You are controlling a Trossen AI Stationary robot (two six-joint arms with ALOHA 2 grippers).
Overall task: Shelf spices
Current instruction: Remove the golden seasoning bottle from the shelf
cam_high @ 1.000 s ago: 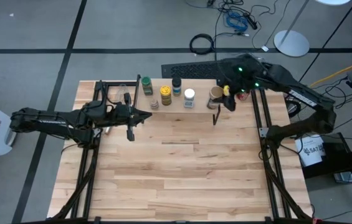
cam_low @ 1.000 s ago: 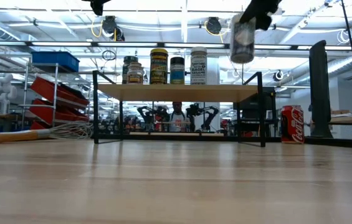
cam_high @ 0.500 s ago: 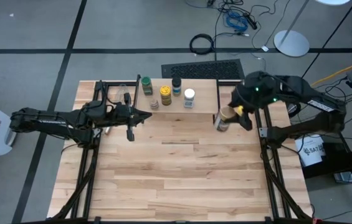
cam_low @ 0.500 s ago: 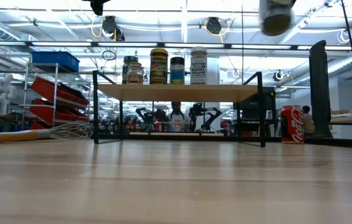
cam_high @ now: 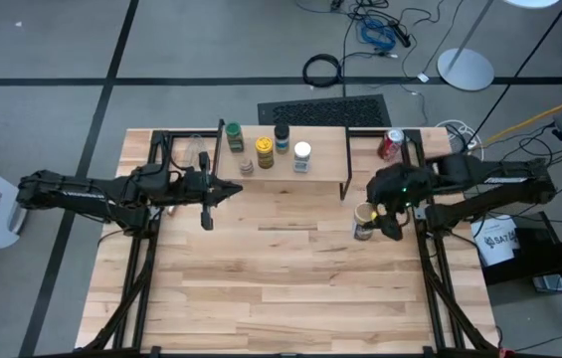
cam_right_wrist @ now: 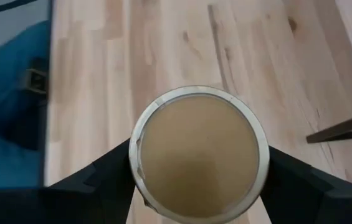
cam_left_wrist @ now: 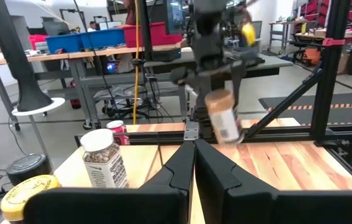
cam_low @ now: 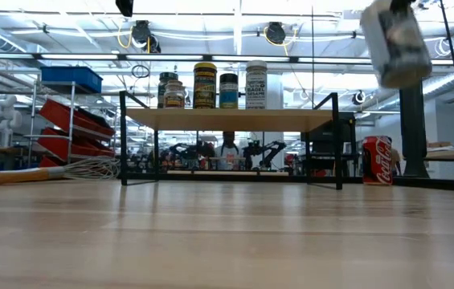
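My right gripper point(cam_high: 378, 214) holds a clear spice jar with a tan-brown lid point(cam_right_wrist: 199, 152), held above the table just off the near right corner of the shelf point(cam_high: 322, 149). The shelf is a light-wood board on thin black legs point(cam_low: 227, 119). Several spice jars stand from its left end to just past its middle: a green-lidded one point(cam_high: 234, 130), a yellow one point(cam_high: 265, 151), a dark-lidded one point(cam_high: 281, 132) and a white-lidded one point(cam_high: 302, 152). My left gripper point(cam_high: 208, 189) waits shut near the shelf's left end. My right gripper pinches the tan-lidded jar point(cam_left_wrist: 221, 115) between its two fingers point(cam_right_wrist: 110, 171) at the upper sides, just under the lid's rim point(cam_right_wrist: 137, 155). The fingers come from above, pointing down. The jar hangs below them, lifted clear of the table and slightly tilted point(cam_low: 395, 48).
A red soda can point(cam_high: 391, 144) stands on the table beyond the shelf's right end. A wire whisk point(cam_low: 58, 170) lies on the table's left side. Black frame rails point(cam_high: 422, 214) run along both table sides. Bare wood point(cam_high: 281, 278) fills the near half.
My right gripper has carried the tan-lidded jar away from the shelf's right end, toward the table's near edge and slightly right. It rose first and then came down somewhat, its wrist turning on the way. The jar is more tilted now.
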